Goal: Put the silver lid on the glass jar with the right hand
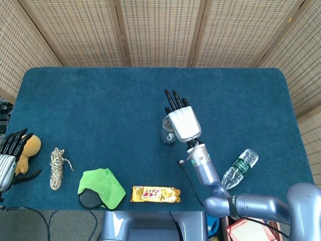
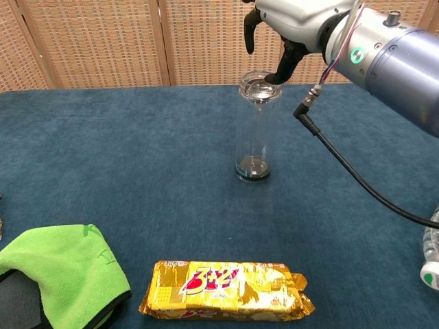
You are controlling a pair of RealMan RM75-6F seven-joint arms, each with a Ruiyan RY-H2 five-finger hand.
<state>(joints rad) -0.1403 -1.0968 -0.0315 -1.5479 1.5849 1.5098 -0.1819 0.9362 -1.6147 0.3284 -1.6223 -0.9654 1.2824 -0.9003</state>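
Note:
The clear glass jar [image 2: 256, 130] stands upright mid-table, and the silver lid [image 2: 259, 86] lies flat on its mouth. My right hand [image 2: 293, 15] hovers just above and behind the jar with its fingers [image 2: 249, 35] spread apart. One dark fingertip hangs close to the lid's right rim; I cannot tell if it touches. In the head view the right hand [image 1: 183, 124] covers most of the jar [image 1: 166, 133], hiding part of the lid. My left hand [image 1: 8, 159] rests at the table's far left edge, holding nothing.
Along the front edge lie a rope bundle [image 1: 57, 167], a green cloth [image 2: 62, 264] over a dark object, and a gold snack bar [image 2: 226, 289]. A plastic bottle [image 1: 239, 168] lies at the right. A yellow toy [image 1: 30, 147] sits beside the left hand. A black cable [image 2: 357, 185] trails from the right wrist.

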